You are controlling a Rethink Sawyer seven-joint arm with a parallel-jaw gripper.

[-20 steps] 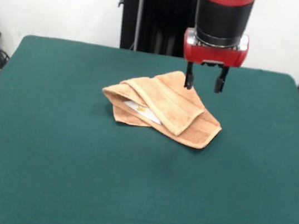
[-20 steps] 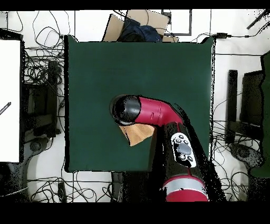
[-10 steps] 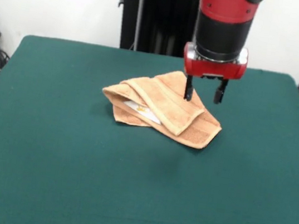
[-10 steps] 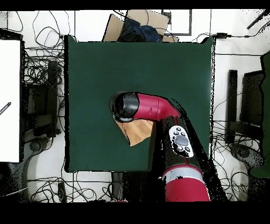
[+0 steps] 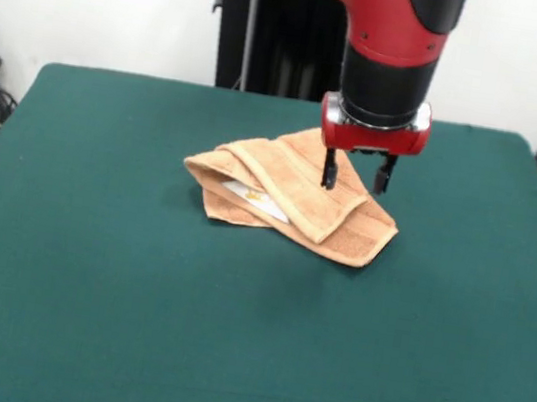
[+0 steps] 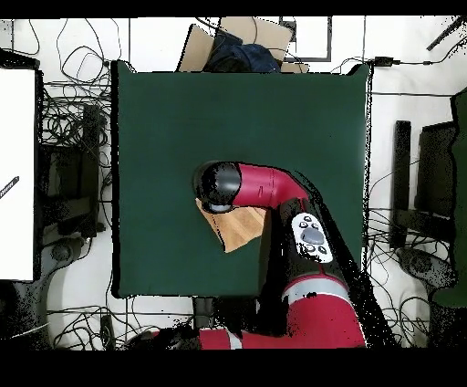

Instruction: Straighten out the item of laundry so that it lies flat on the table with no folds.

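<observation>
Over folded towel (image 5: 294,200): gripper (image 5: 354,179), fingers apart.

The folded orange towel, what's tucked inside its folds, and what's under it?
The towel lies on the green table. A white tag peeks from between its layers. Deeper inside is covered. The open gripper hovers over its far edge.

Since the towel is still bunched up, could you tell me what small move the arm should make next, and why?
Probably lower a little further and close on the top fold. The gripper is open, its fingers well above the upper layer of the towel near its far right side. The towel lies folded over itself on the table, so that layer likely has to be lifted and pulled outward.
</observation>
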